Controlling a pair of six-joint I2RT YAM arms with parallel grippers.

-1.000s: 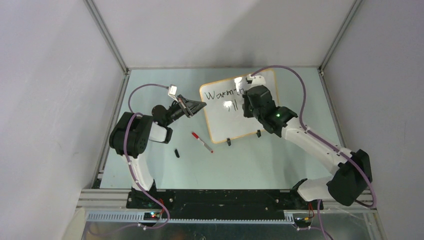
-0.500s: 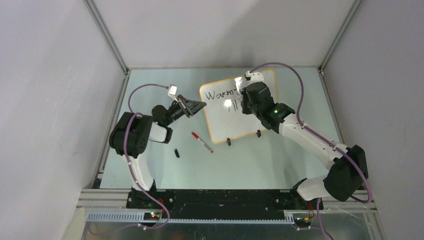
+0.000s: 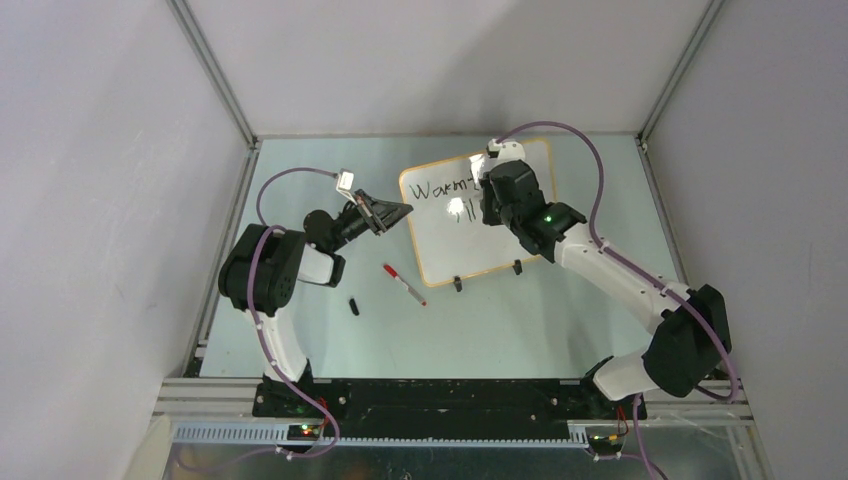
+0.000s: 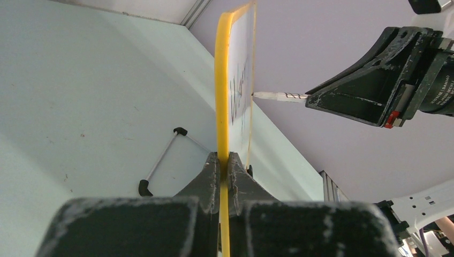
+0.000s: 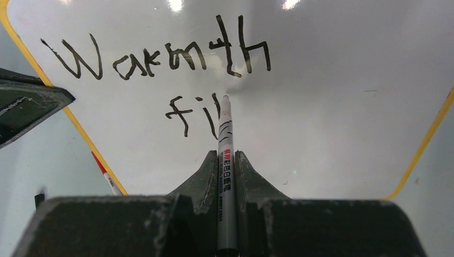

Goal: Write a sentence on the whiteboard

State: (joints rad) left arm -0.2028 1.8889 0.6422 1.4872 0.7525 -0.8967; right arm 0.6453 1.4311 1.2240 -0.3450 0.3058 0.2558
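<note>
Two grippers clamped: right gripper [image 5: 227, 158] pinches a marker [image 5: 225, 123], tip on the whiteboard [image 5: 332, 107] at the sentence [image 5: 160, 59], second line, after "fil" under "Warmth"; left gripper [image 4: 225, 158] grips the whiteboard's left edge. Red pen [image 3: 403, 284] and black cap [image 3: 354, 306] lie off its near-left corner.

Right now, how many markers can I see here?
2. One marker is held in the right gripper, its tip at the whiteboard. The red marker lies on the table before it. None looks hidden.
</note>
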